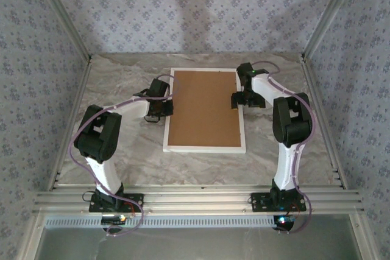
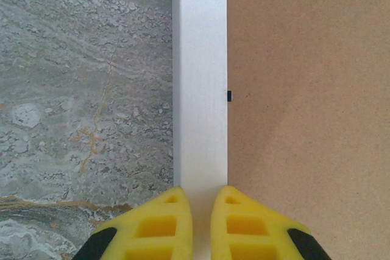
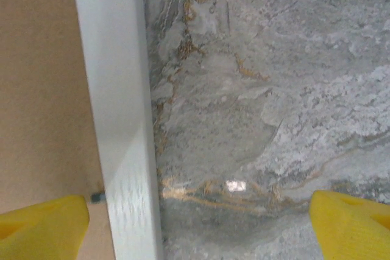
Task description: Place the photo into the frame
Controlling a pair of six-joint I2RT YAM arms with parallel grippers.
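On the marbled bench (image 1: 122, 150) the white frame (image 1: 204, 148) lies flat at the middle, a brown backing board (image 1: 204, 105) filling it, with an arm at each long side.
The left arm (image 1: 100, 135) reaches the frame's left rail. The left jaws are drawn close together, yellow fingertips (image 2: 164, 229) at the moulding; contact I cannot tell. The right arm (image 1: 291, 120) stands at the right rail. The right jaws are released wide, straddling it, one fingertip over the board and the other over bare bench. A small black tab (image 2: 229, 95) sits at the board's left edge.
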